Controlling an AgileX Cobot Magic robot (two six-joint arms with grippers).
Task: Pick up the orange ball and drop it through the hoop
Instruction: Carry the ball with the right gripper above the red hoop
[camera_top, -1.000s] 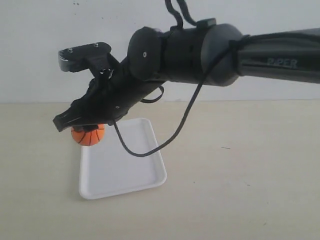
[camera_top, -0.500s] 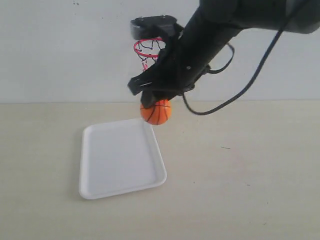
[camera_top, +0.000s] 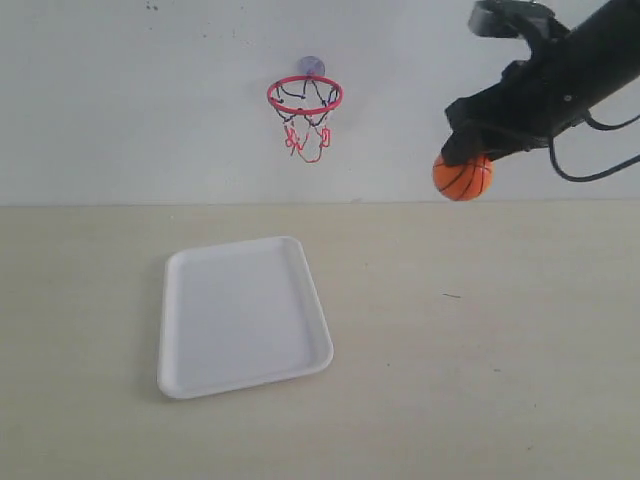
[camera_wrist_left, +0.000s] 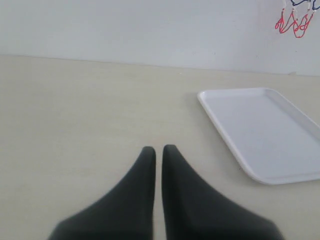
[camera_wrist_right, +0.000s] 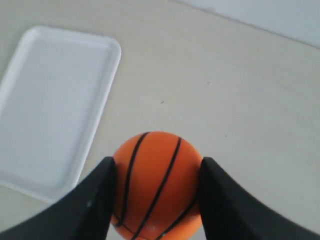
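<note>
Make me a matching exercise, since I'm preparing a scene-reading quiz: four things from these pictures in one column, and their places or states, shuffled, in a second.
Column one:
1. orange ball
2. hoop
3. white tray
4. left gripper

Column two:
A. lying flat on the table
B. shut, holding nothing
C. clamped in the right gripper, up in the air
D. fixed to the wall

Pairs: 1-C, 2-D, 3-A, 4-B.
</note>
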